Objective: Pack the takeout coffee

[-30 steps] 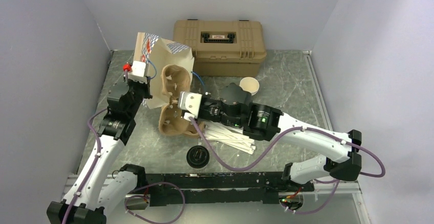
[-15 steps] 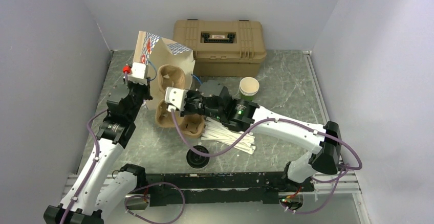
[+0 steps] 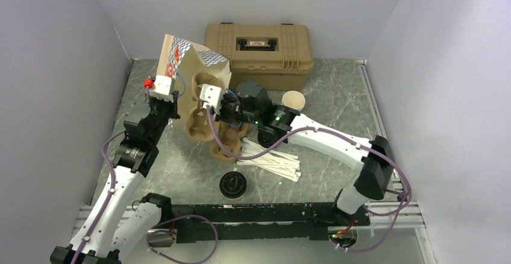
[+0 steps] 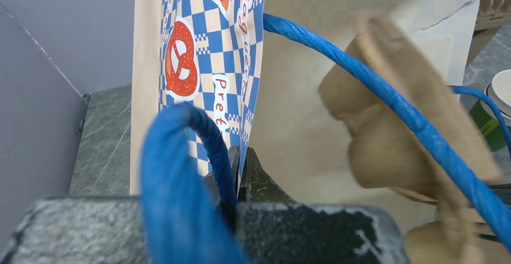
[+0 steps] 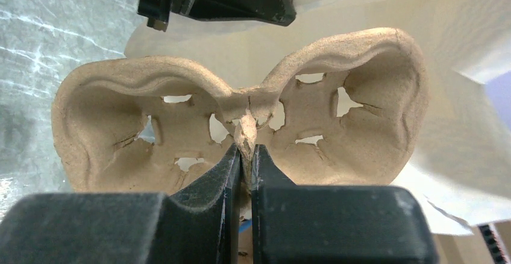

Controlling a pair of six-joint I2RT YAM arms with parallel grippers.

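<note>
The takeout coffee is the green paper cup. My left gripper (image 3: 170,108) (image 4: 242,166) is shut on the rim of a tan paper bag (image 3: 202,68) (image 4: 301,95), which has blue checks, a red pretzel print and blue cord handles. It holds the bag tilted up off the table. My right gripper (image 3: 214,118) (image 5: 246,155) is shut on the centre ridge of a brown pulp cup carrier (image 3: 197,122) (image 5: 120,131). The carrier hangs on edge, right against the bag's open side. Its cup wells are empty.
A green paper cup (image 3: 293,102) (image 4: 497,104) stands right of the carrier, in front of a tan hard case (image 3: 259,47) at the back. White stir sticks (image 3: 271,158) lie under my right forearm. A loose black lid (image 3: 232,184) lies near the front.
My right arm has carried the pulp carrier down and back, from over the sticks to the bag's opening. The bag in my left gripper stands a little higher and straighter.
</note>
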